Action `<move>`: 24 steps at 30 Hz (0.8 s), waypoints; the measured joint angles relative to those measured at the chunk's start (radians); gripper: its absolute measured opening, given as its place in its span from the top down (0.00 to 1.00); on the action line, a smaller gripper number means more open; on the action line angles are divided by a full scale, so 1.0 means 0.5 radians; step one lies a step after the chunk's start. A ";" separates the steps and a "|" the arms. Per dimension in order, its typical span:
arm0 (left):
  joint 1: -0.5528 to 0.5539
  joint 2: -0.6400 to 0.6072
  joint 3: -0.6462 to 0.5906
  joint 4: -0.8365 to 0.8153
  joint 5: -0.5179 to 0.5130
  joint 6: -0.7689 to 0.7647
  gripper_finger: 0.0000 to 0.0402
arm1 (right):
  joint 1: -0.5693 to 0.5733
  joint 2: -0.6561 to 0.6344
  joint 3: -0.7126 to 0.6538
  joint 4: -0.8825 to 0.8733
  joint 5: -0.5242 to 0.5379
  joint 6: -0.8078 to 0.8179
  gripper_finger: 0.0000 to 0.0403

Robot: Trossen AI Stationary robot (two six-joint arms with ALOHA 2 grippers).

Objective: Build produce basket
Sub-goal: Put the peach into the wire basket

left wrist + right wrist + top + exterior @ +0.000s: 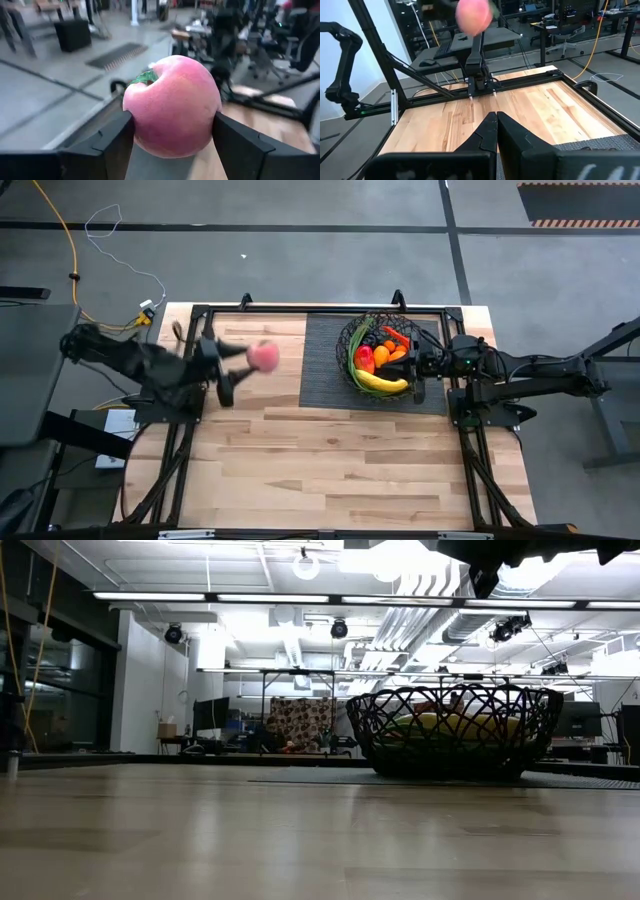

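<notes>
high view: left gripper [243, 364] is up over the bare wood at the table's far left part, clamped on the pink-red apple [264, 356], well apart from the basket [352, 338]. left wrist view shows it close: apple [172, 112] sits squeezed btwn the two fingers [116, 142], one pad on each side, so jaws are closed on the fruit, not empty. apple is roundish, no real long axis; its stem end w/ a green leaf [145, 77] is tipped up and to one side, away from the palm. in the right wrist view the same apple [474, 15] shows blurred, high above the wood, w/ the left arm's dark body below it.

basket stands on the dark ribbed mat [325, 375], toward the table's far right, round rim up. inside: yellow banana [382, 383] along the near wall, long axis running roughly left-right w/ ends curling up; red-yellow pepper [366, 359] next to it; oranges [383, 355] mid-basket; orange carrot [397, 337] lying slantwise toward the far right rim. low view: basket [460, 732] upright, yellow and green showing thru the wire.

right gripper [419, 364] is held up high, fingers over the right part of the basket; its fingers [485, 137] are pressed together, holding nothing.
</notes>
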 joint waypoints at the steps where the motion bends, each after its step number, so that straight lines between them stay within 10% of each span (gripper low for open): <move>1: 0.075 -0.026 0.000 0.050 0.046 0.091 0.42 | 0.000 0.000 0.000 0.002 0.002 0.000 1.00; 12: 0.634 -0.080 -0.347 0.909 0.902 0.422 0.42 | 0.000 0.001 0.000 0.014 0.002 0.000 1.00; 24: 0.838 0.139 -1.022 1.964 1.120 0.233 0.42 | 0.000 0.016 -0.001 0.053 0.003 0.000 1.00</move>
